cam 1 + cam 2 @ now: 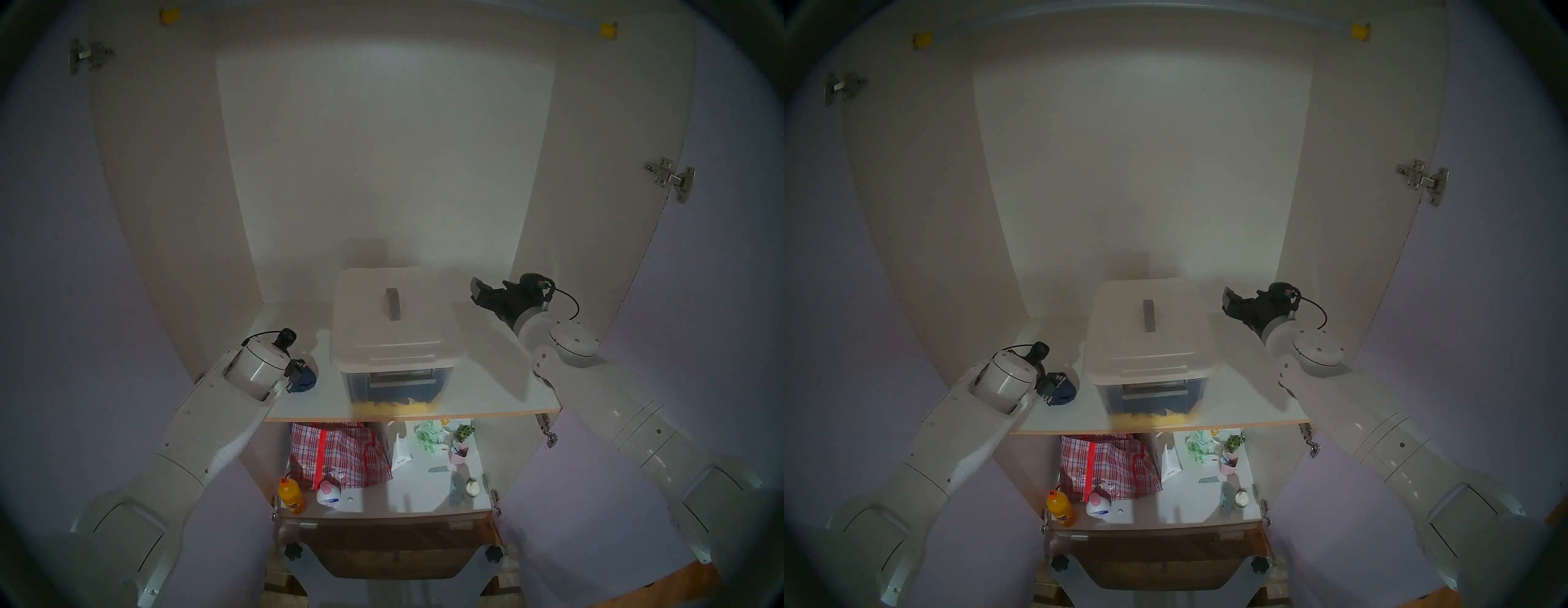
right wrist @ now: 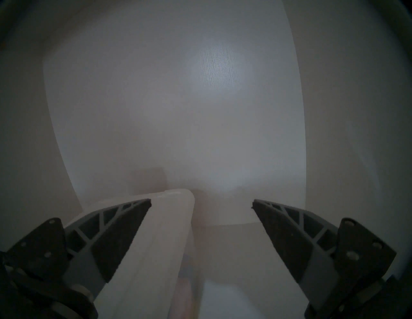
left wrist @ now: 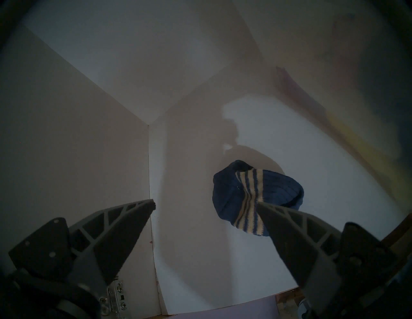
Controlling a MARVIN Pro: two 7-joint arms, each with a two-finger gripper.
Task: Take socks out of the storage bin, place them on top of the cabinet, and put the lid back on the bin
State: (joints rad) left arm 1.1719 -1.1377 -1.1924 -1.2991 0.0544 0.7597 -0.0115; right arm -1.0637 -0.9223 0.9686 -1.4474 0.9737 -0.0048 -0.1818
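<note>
With the flat white plastic lid (image 1: pixel 392 316) seated on the clear storage bin (image 1: pixel 394 384), the balled navy striped socks (image 3: pixel 256 196) lie left of it, beside the released left gripper (image 3: pixel 206 203); right gripper (image 2: pixel 200 203) gapes empty.

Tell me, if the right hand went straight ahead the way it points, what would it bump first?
Probably the cabinet's back wall. The right hand is open, and the lid lies just left of its line.

- Both head views look down from above and behind the arms into the tall white-panelled cabinet (image 1: pixel 382 170), nearly alike.
- Left wrist view sits close above the glossy white shelf (image 3: pixel 289 156).
- Right wrist view faces level toward the cabinet's back wall, beside the flat white plastic lid (image 2: pixel 160 234).
</note>
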